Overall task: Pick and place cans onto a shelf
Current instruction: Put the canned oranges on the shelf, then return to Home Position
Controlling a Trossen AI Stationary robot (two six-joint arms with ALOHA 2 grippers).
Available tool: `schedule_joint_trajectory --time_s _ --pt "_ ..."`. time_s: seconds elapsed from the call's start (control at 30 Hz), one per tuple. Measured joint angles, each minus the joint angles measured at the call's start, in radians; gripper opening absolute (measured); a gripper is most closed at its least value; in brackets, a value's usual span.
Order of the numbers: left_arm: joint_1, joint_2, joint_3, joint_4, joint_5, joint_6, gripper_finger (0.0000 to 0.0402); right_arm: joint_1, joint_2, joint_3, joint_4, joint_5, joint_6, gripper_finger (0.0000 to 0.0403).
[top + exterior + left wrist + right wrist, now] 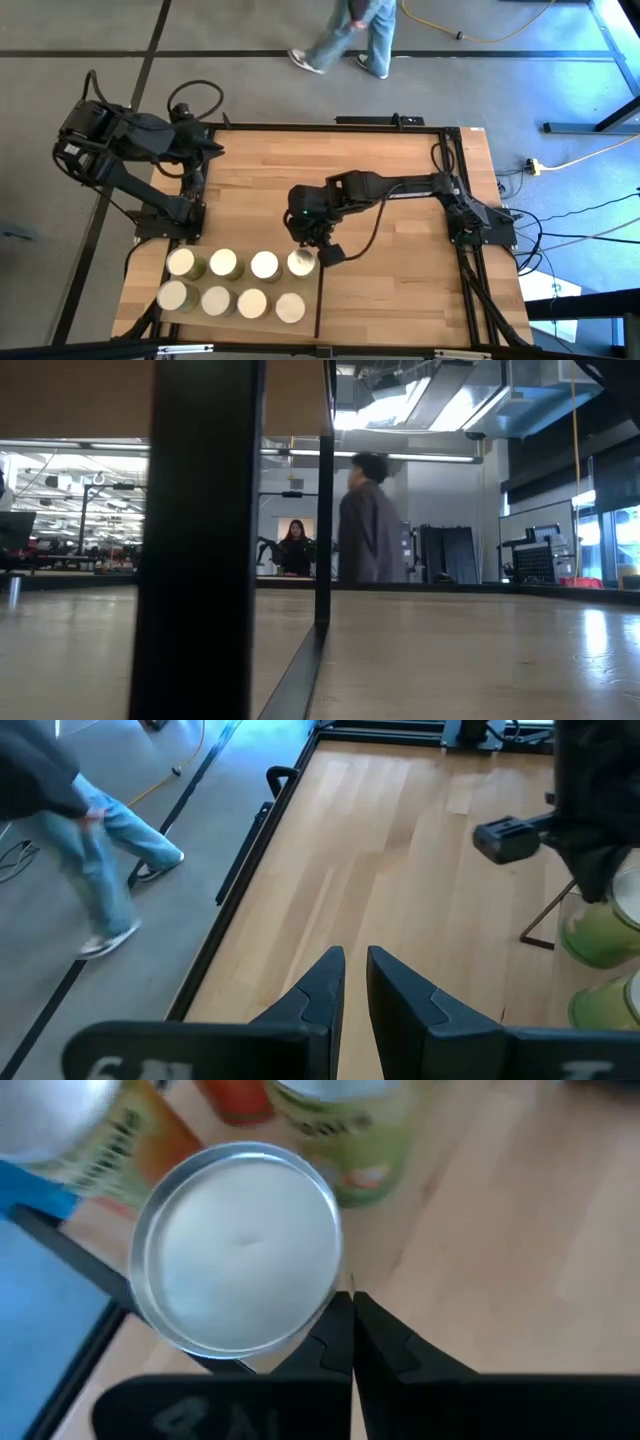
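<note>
The right hand [312,250], fingers pressed together and empty, hovers just beside the end can [301,263] of the shelf's [240,318] back row. All eight upright cans stand there. The left hand [212,147], nearly shut, waits well apart.

No lettering legible — can labels too blurred.

Person [350,35] walking past table [400,190]; yellow cable [480,35] on floor

Eight cans [235,282] in two rows on shelf [150,275], divider [319,300] at right
</note>
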Motion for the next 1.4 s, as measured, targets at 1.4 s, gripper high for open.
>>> schedule_joint_trajectory --time_s 1.4 --pt "0.000 -0.713 -0.235 0.147 0.099 0.058 0.0001 0.138 -0.620 -0.023 -0.412 0.768 0.490 0.0000"
